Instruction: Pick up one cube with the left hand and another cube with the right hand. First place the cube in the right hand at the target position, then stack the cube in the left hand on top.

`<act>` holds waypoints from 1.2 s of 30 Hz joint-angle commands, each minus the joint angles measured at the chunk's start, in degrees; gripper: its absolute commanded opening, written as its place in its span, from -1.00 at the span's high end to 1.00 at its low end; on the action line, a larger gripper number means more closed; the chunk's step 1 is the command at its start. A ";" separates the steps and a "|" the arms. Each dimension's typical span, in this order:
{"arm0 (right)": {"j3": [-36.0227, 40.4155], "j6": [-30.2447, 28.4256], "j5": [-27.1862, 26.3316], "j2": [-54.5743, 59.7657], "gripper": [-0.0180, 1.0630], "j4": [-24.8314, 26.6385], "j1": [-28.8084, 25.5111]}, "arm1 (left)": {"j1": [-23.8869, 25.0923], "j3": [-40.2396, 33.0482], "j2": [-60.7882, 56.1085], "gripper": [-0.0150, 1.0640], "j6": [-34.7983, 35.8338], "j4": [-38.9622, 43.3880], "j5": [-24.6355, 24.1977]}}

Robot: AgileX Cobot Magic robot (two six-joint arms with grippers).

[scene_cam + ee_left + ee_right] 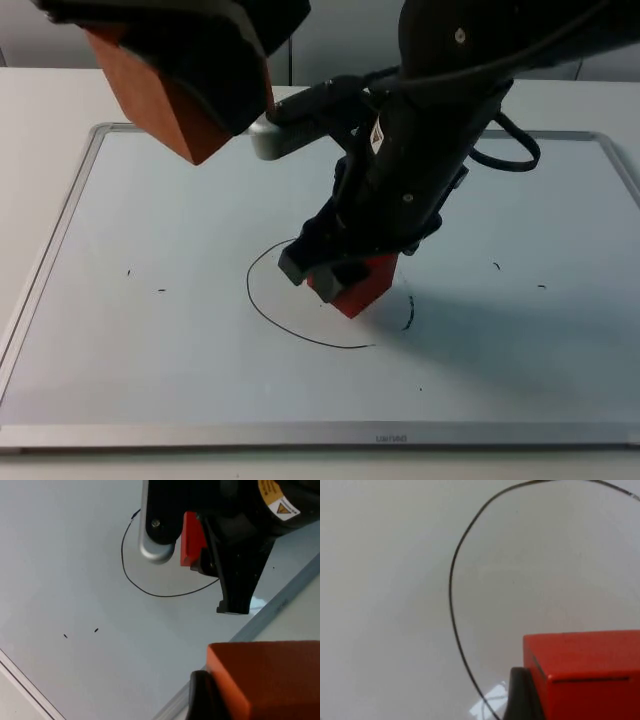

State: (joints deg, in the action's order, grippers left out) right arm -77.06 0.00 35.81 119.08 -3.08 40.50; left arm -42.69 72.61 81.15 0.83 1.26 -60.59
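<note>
My right gripper [340, 272] is shut on a bright red cube [356, 286] and holds it low over the white board, inside the hand-drawn black circle [268, 308]. The same red cube [585, 672] sits against a black fingertip [520, 695], and the circle line [452, 595] curves beside it. My left gripper [200, 90] hangs high over the board's far left, shut on an orange-brown cube [165, 95]. That cube [270, 680] rests against a dark finger [202, 697], with the right arm and its red cube [191, 539] below it over the circle [150, 587].
The white board has a metal frame [45, 260] on the white table. Small black marks [160, 291] dot the board left of the circle, and others [497, 266] lie to its right. The right arm's body [440, 120] stands over the board's middle.
</note>
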 commanded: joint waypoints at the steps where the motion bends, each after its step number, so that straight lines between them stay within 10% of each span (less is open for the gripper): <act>1: -0.61 1.83 -1.87 0.44 0.97 -2.04 0.15 | -0.46 -0.07 -0.23 0.98 -0.46 -0.65 0.78; 23: -0.72 2.58 -6.08 4.38 0.92 -3.49 0.15 | -0.46 -0.07 -0.23 0.98 -0.43 -2.55 0.67; 36: -0.87 2.93 -6.18 2.19 -0.66 -3.07 0.15 | -0.46 -0.07 -0.23 0.98 -0.43 -2.55 0.67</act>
State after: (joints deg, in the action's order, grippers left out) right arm -77.44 2.70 30.40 122.42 -6.02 40.50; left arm -42.69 72.61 81.15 0.46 -0.57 -60.36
